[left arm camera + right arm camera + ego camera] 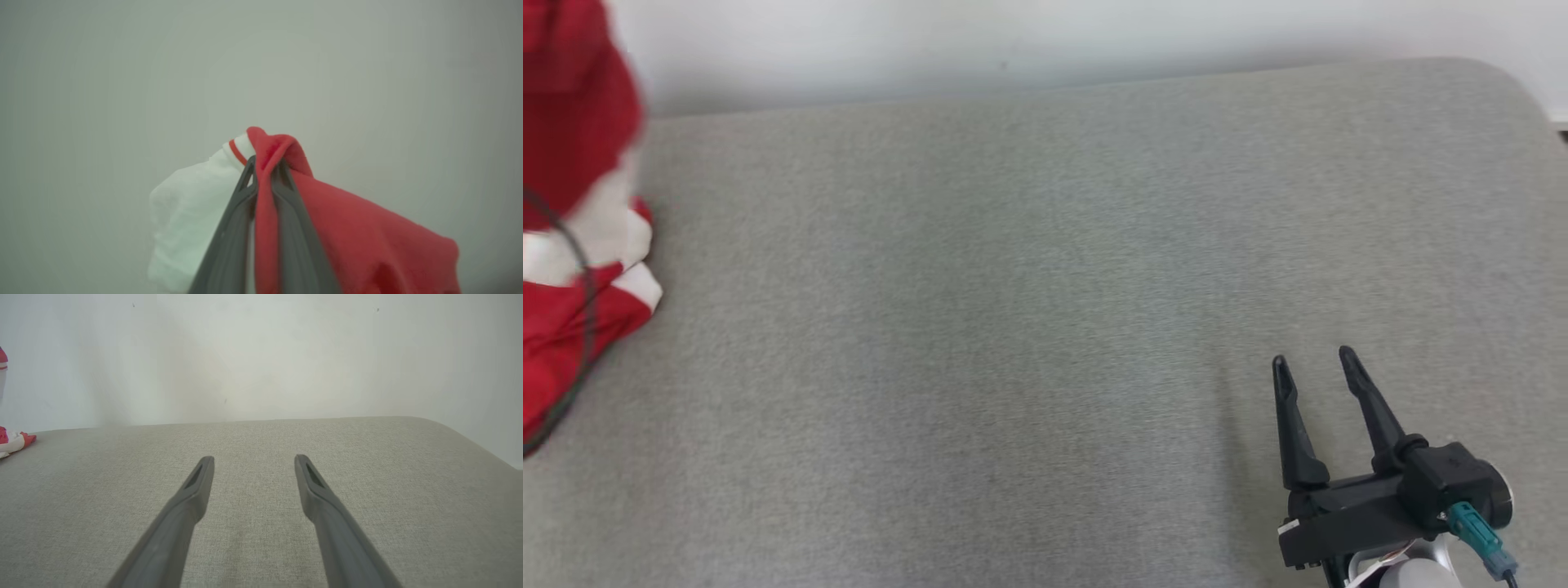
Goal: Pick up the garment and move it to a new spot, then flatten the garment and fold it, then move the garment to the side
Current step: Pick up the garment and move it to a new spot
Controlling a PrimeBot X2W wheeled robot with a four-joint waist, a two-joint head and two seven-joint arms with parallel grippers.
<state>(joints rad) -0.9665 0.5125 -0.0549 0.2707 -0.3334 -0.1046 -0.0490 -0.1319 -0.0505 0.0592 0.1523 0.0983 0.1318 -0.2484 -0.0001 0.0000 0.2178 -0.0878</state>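
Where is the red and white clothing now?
The garment is at the far left edge of the head view, its lower end on the grey surface. In the left wrist view, the left tool pinches a red fold of it.

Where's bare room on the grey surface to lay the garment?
Free: the whole middle of the grey surface, bordered by the garment at its left edge, the wall behind and the right tool, open, at lower right. Crowded: the left edge, where the garment hangs from the shut left tool.
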